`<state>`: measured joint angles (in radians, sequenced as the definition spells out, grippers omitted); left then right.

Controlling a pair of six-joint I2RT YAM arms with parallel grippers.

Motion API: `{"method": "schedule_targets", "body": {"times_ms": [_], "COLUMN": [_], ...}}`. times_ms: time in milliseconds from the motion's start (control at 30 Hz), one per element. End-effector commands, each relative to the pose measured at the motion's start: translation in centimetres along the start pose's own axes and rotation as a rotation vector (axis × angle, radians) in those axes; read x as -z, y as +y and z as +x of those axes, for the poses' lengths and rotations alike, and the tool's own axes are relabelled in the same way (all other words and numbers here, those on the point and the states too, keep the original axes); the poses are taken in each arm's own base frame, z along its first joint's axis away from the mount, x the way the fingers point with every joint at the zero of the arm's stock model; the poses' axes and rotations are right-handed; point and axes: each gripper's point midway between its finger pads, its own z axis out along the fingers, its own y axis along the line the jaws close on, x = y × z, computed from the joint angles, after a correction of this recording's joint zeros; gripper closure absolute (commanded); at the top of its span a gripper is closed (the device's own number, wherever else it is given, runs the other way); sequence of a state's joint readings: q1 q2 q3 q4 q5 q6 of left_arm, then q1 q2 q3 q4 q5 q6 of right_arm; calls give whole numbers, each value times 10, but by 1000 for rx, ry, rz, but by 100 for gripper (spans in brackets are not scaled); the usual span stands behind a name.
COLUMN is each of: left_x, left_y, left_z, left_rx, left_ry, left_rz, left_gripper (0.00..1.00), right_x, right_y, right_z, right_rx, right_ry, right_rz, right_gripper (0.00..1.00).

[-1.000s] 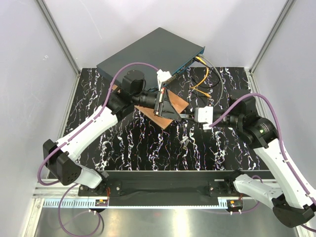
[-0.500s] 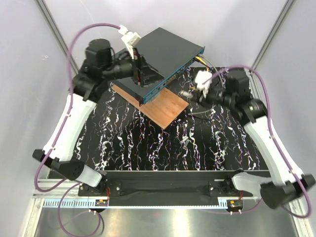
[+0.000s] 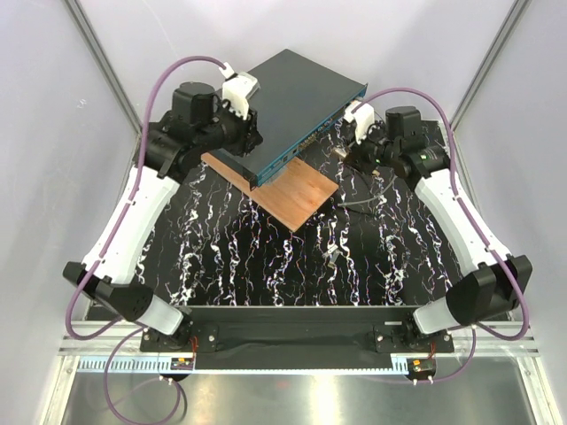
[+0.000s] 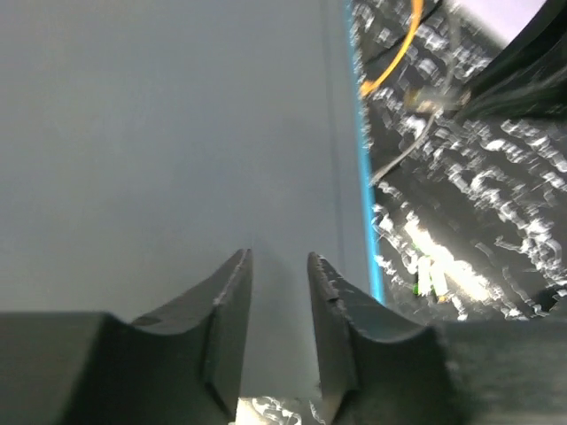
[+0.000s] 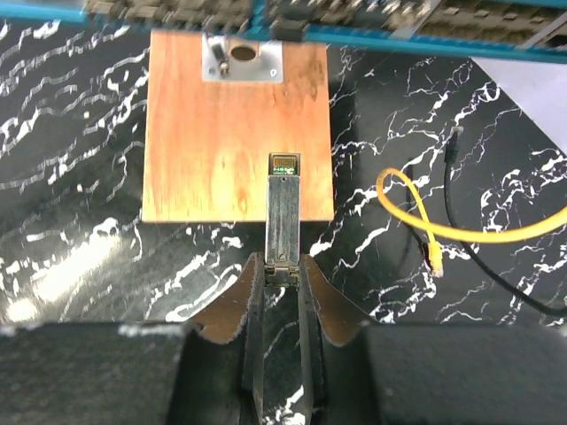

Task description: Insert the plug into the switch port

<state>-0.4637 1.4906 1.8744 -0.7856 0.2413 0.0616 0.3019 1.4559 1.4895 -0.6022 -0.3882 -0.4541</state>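
My right gripper pinches the plug by its back end | plug points ahead: small, light, hard, slick, I think | switch ahead, apart | left gripper a little apart over switch top

There are one switch, one wooden board, one plug and two arms, left arm and right arm.

Top view: bright, even, sharp. Left wrist: blurred, glare at 4 o'clock. Right wrist: blur at 12 o'clock.
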Motion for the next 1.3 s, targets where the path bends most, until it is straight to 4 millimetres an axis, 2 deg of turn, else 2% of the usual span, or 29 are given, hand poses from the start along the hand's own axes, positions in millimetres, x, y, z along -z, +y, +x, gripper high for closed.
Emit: {"method": "schedule_targets", "body": {"times_ms": [0,200,233,400,600,667,1033,1267], "left_x": [-8,-22,-25,-26,-26,-27,-26,-25], "left_y": [15,21,20,20,18,18,17,17], "left_z": [3,14,16,14,12,12,11,13], "left_rx": [-46,-37,-37,-30,-21,-20,-10,-10], "left_ry": [25,83,89,82,74,75,67,70], "left_rz": [-62,-69,-65,-63,-55,-56,-53,-53], "left_gripper": [66,83,83,85,85,85,85,85], "right_x": [2,-11,-16,-19,-25,-26,-34,-33], "right_y": [-22,-28,-29,-33,-36,-35,-20,-14], "right_z": [-38,-48,-46,-56,-59,-63,-54,-57], "right_rx": [-38,-79,-95,-115,-162,-173,-272,-293], "right_ry": [-90,-101,-94,-107,-104,-113,-62,-79], "right_rz": [90,83,83,85,82,79,35,22], "right_gripper": [100,100,100,100,100,100,100,100]}}
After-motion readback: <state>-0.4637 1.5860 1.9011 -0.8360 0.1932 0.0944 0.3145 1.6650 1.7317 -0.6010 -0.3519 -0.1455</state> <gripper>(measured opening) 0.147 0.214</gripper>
